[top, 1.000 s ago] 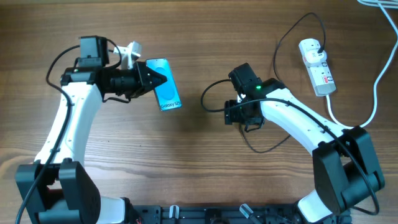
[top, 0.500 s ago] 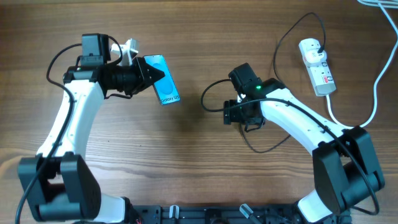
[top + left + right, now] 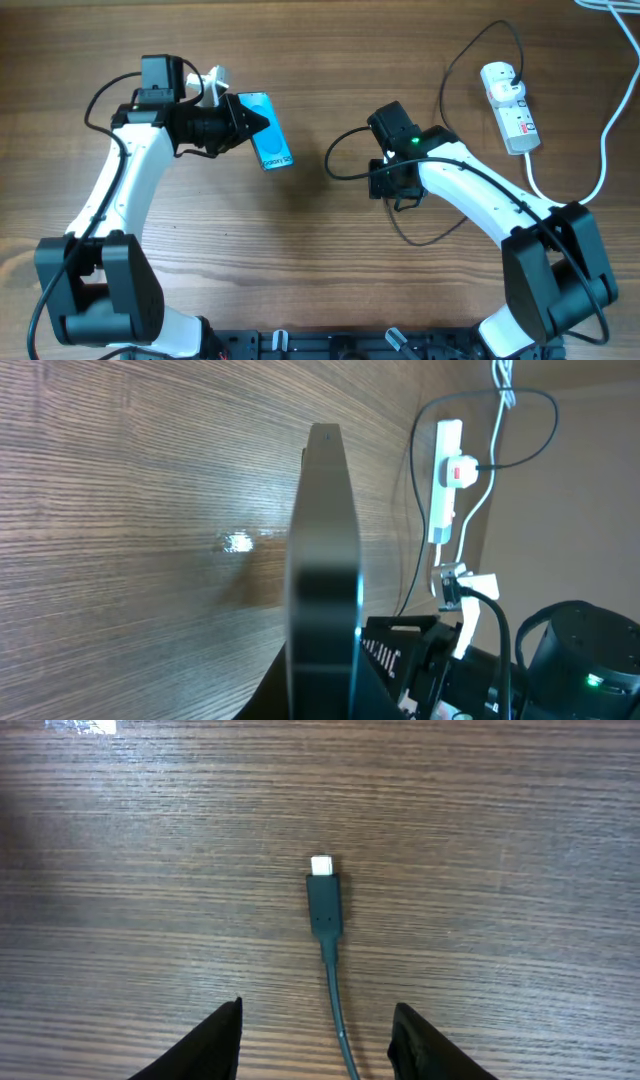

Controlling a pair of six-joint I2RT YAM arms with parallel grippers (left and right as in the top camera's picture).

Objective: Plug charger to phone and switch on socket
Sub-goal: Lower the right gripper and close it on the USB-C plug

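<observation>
The left arm (image 3: 120, 200) has swung slightly toward the middle of the bench (image 3: 300, 260) since the earlier overhead frame. It has carried the phone (image 3: 270, 140) a touch further up the view. The right arm (image 3: 480, 200) has barely shifted, though its end effector now sits slightly more to the right.

The wooden bench carries everything. The left arm reaches in from the lower left and the right arm from the lower right.

The socket (image 3: 510, 120) lies at the far right, well apart from both end effectors. A white plug (image 3: 500, 75) sits in its upper end, and a thick white cord (image 3: 600, 130) curves away beside it.

The left end effector (image 3: 250, 125) is clamped tight on the phone at its upper left side. The teal screen shows to the overhead camera, while the left wrist view sees the phone edge-on (image 3: 325, 560).

The charger (image 3: 328, 160), a thin black cable, loops on the bench below and right of the right end effector (image 3: 385, 180). In the right wrist view the fingers (image 3: 215, 1040) stand moderately apart, holding nothing. The plug tip (image 3: 323, 900) lies flat on the wood just ahead of them, roughly centred in the gap, with its pale metal end pointing away. The cable runs back between the fingers and touches neither.
</observation>
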